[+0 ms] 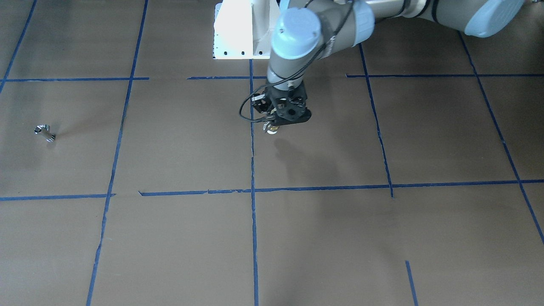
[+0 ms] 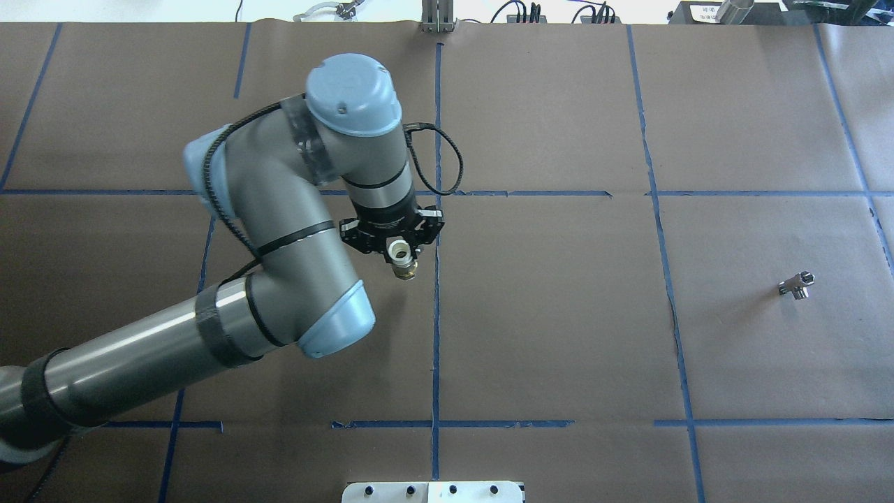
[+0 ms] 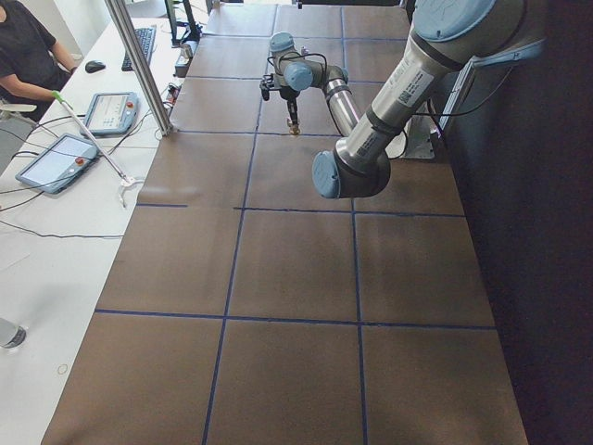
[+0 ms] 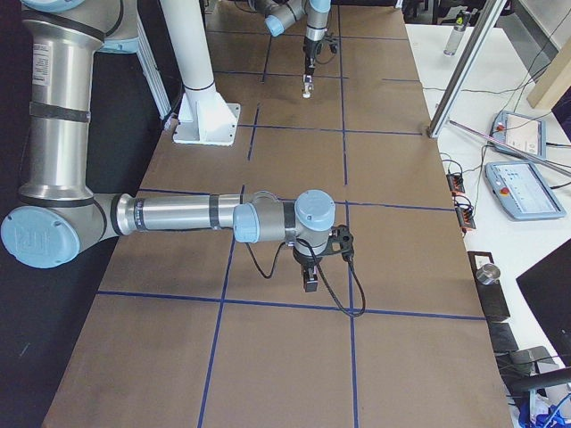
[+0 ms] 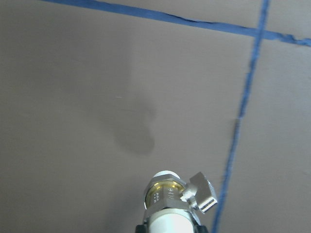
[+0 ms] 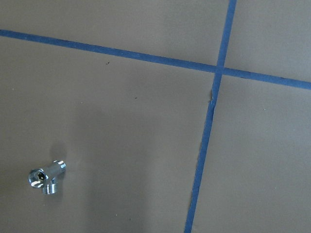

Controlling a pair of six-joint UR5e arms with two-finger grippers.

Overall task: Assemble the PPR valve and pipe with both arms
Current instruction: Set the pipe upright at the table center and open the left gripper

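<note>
My left gripper (image 2: 399,253) is shut on the PPR valve (image 2: 402,261), near the table's middle tape line. It holds the valve upright by its upper white end, with the brass end down, a little above the brown table. The left wrist view shows the valve (image 5: 170,194) with its side lever to the right and its shadow on the table. The silver pipe (image 2: 797,285) lies alone on the table far to the right. It also shows in the right wrist view (image 6: 46,176). My right gripper (image 4: 310,281) shows only in the exterior right view, so I cannot tell if it is open.
Blue tape lines (image 2: 436,314) divide the brown table cover into squares. The white pedestal (image 1: 240,29) stands at the robot's edge of the table. A desk with tablets (image 3: 60,159) and a metal post (image 3: 139,65) line the operators' side.
</note>
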